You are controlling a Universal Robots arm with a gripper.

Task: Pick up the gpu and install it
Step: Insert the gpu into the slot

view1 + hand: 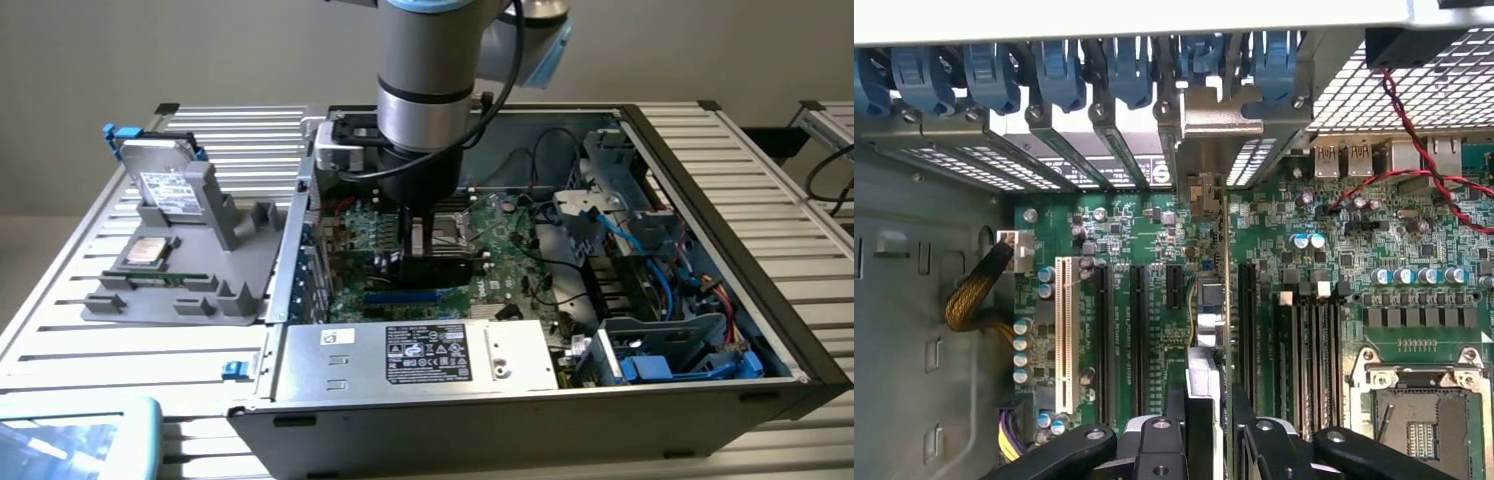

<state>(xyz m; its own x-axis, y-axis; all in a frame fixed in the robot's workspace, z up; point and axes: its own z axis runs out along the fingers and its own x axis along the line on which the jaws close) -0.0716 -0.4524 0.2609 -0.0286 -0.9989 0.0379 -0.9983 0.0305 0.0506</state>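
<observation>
Plain pale wall [160, 50] noted behind evenly lit bench [80, 330] of ribbed metal slats; second like bench [834, 115] seen at exterior view's right.

Only the DELL logo on the motherboard can be read: the print on the power supply's label [429, 353], the hard drive's sticker [166, 187] and the rest of the motherboard [1154, 225] is too small.

The motherboard [1124, 225] is green, the clips [1059, 70] blue, one slot [1064, 335] white, the gpu [1209, 330] silver-bracketed.
</observation>
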